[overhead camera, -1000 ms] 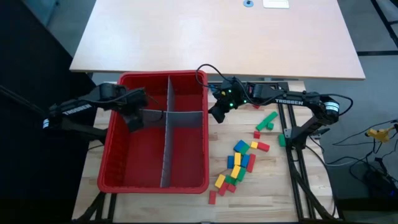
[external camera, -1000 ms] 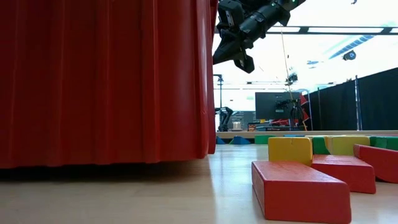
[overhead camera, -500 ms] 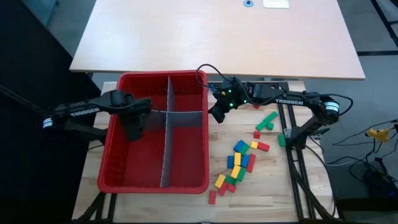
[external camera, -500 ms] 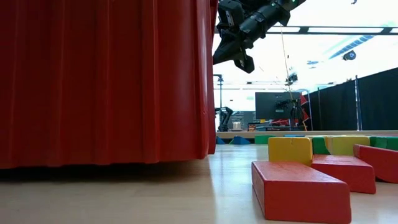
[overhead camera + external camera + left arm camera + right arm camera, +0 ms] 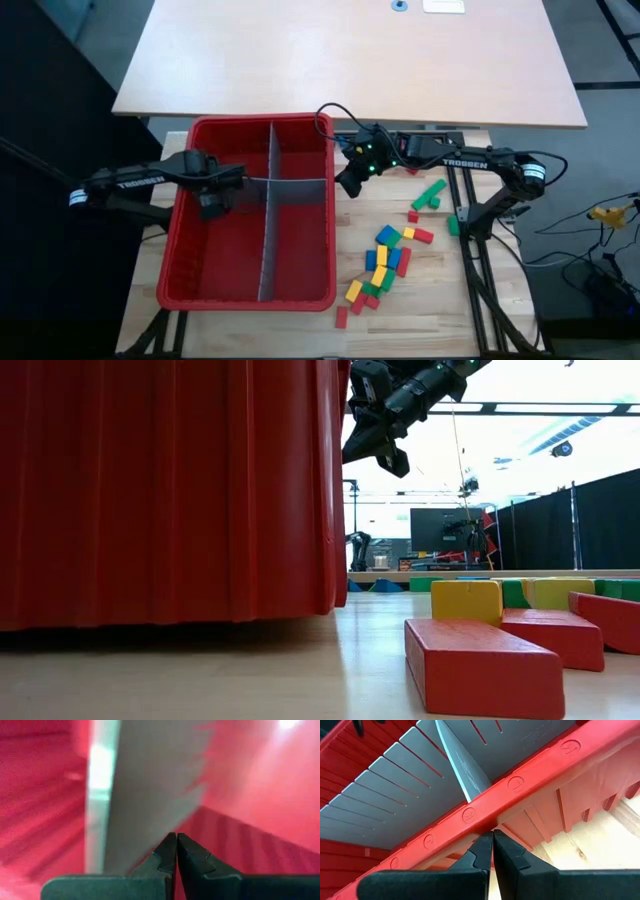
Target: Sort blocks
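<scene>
At the far left, the left gripper [image 5: 212,196] reaches in over the red bin [image 5: 185,262], low inside its left compartment; over the last second it has slid from the upper left corner toward the grey divider [image 5: 266,230], and its wrist view now looks straight at a grey panel [image 5: 145,795] with red wall on either side. Its jaws are clenched tight on nothing: the two dark fingers [image 5: 167,851] meet along a closed seam with no block between them. Further right, the right gripper [image 5: 349,180] hangs just outside the bin's right wall, above the bench [image 5: 440,300], exactly where it was a second ago; its jaws are likewise pressed together and empty, pointing at the bin's red rim [image 5: 520,782]. The blocks [image 5: 385,262] all lie on the bench to the right of the bin, a loose cluster of red, green, blue and yellow pieces, with a few more, green and red, scattered near the right arm; the low view shows a red block [image 5: 480,665] and a yellow block [image 5: 466,601] close by. None appears inside the bin. So the only change is the left arm's travel inside the bin, and sorting, as I judge it, has hardly begun: a gripper must open and go to the pile.
</scene>
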You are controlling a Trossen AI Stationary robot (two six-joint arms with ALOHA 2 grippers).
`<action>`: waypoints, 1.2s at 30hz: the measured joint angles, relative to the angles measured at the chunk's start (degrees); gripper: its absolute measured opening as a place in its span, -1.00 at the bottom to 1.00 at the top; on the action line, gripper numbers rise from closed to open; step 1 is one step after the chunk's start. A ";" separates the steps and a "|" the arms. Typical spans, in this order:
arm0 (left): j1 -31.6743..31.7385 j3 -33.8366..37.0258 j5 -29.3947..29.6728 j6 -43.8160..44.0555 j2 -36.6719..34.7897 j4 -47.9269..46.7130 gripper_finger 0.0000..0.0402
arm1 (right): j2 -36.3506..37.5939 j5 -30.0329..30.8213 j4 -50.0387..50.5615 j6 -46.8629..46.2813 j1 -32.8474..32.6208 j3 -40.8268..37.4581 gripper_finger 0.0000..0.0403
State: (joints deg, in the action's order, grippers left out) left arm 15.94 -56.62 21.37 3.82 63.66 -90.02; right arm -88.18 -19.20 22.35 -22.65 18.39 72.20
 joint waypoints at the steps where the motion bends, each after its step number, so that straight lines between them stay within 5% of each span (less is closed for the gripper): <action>1: 0.00 0.00 2.65 -0.76 0.00 0.00 -1.00 | 0.00 0.08 0.00 0.00 0.00 0.00 -1.00; 5: 0.01 0.07 8.61 -4.02 0.00 -0.06 -1.00 | 0.00 0.57 -0.19 -0.28 0.00 0.00 -1.00; 21: 0.67 0.07 17.05 -1.17 0.00 -0.07 -1.00 | 0.15 1.18 -0.61 -0.28 0.00 0.07 -1.00; 25: 0.72 -0.02 12.65 -1.61 -0.02 -0.09 -1.00 | 0.15 1.18 -0.53 -0.24 0.06 0.07 -1.00; 31: 0.64 -1.44 -7.13 -1.67 -0.04 -0.02 -1.00 | 0.99 0.94 0.04 0.54 0.94 1.27 -1.00; 36: 0.17 -1.09 -6.41 -3.90 0.09 0.00 -1.00 | 1.88 0.80 -0.93 2.30 1.75 3.45 -1.00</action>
State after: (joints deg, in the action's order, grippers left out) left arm 16.12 -57.71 14.96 -0.08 63.75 -90.02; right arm -86.30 -18.40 21.41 -20.35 20.14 75.65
